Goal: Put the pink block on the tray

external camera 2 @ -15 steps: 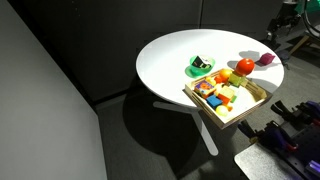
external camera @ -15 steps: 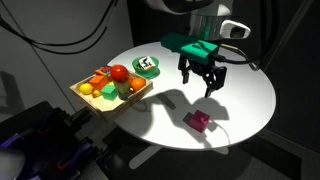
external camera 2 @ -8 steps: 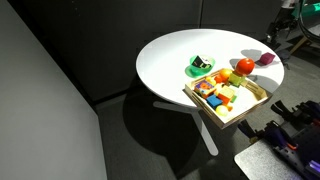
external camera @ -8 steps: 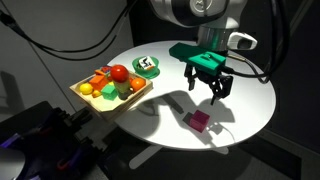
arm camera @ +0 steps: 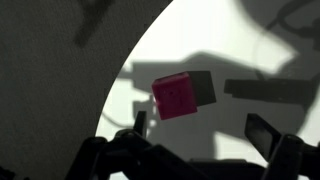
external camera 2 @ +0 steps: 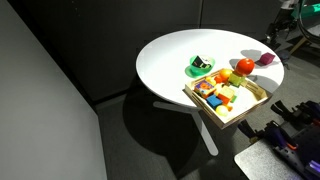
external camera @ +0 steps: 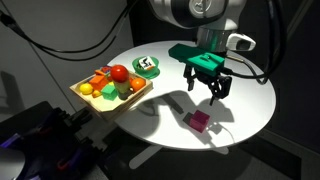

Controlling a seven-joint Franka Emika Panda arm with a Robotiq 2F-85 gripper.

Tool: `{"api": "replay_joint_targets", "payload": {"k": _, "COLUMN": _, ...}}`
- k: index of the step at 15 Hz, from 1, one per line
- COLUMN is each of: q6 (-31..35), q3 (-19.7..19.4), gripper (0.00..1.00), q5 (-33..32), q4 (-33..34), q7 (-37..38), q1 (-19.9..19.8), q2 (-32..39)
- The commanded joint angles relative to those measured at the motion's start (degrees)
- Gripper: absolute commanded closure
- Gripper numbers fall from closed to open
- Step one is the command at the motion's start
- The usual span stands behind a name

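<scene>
The pink block (external camera: 200,121) lies on the round white table near its front edge. In the wrist view the pink block (arm camera: 174,96) sits ahead of the jaws, toward the left finger. In an exterior view the pink block (external camera 2: 266,59) is at the table's far right. My gripper (external camera: 206,94) hangs open and empty above the table, a little behind and above the block; its fingers (arm camera: 200,130) spread wide at the bottom of the wrist view. The wooden tray (external camera: 88,100) with several toy fruits stands at the table's left edge and also shows in an exterior view (external camera 2: 262,98).
A green bowl (external camera: 147,67) with a black-and-white object stands at the table's back, also in an exterior view (external camera 2: 201,67). A red ball (external camera: 119,72) sits in the tray. The table's curved edge (arm camera: 110,95) runs close to the block. Cables hang behind the arm.
Over the last second my gripper moved slightly right and toward the block; in the last half second nothing visibly moved.
</scene>
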Motion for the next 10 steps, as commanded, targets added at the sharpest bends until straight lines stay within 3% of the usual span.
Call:
{"api": "replay_joint_targets", "payload": {"k": 1, "q6": -0.17, "q3": 0.86, "gripper": 0.00, "q5": -0.55, "q4": 0.17, "q7": 0.34, "q1": -0.81, "q2": -0.04}}
{"api": "replay_joint_targets", "payload": {"k": 10, "q6": -0.13, "q3": 1.17, "gripper": 0.00, "q5": -0.16, "q4": 3.28, "q7": 0.75, "q1": -1.36, "q2": 5.36}}
